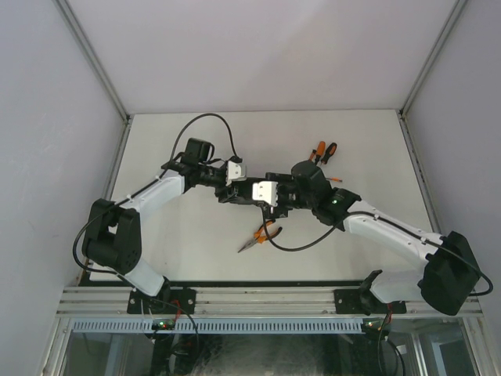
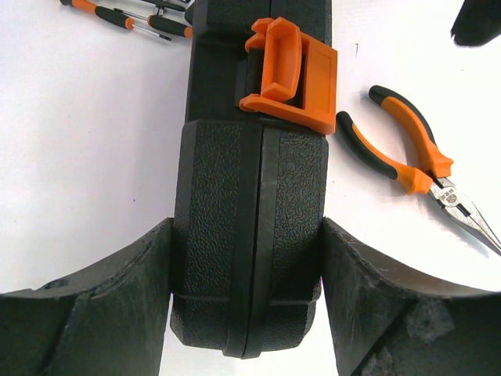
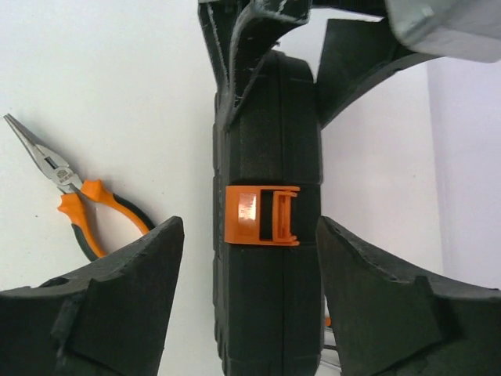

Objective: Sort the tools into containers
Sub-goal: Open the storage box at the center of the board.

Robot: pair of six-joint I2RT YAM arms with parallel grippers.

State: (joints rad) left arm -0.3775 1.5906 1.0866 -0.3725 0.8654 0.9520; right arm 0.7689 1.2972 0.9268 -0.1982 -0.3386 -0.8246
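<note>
The left gripper [image 2: 246,229] is squeezing the black case [image 2: 250,235] across its thin side, holding it near the middle of the table [image 1: 376,157], and the case is looking shut. The right gripper [image 3: 249,225] is moving with its fingers [image 3: 117,313] apart, one on each side of the orange latch [image 3: 261,215], maybe not touching the case. To open it well, the left should be gripping hard while the right is flipping the latch gently; the pliers [image 1: 262,233] are lying at six o'clock from the case, the screwdrivers [image 1: 322,150] at two o'clock.
</note>
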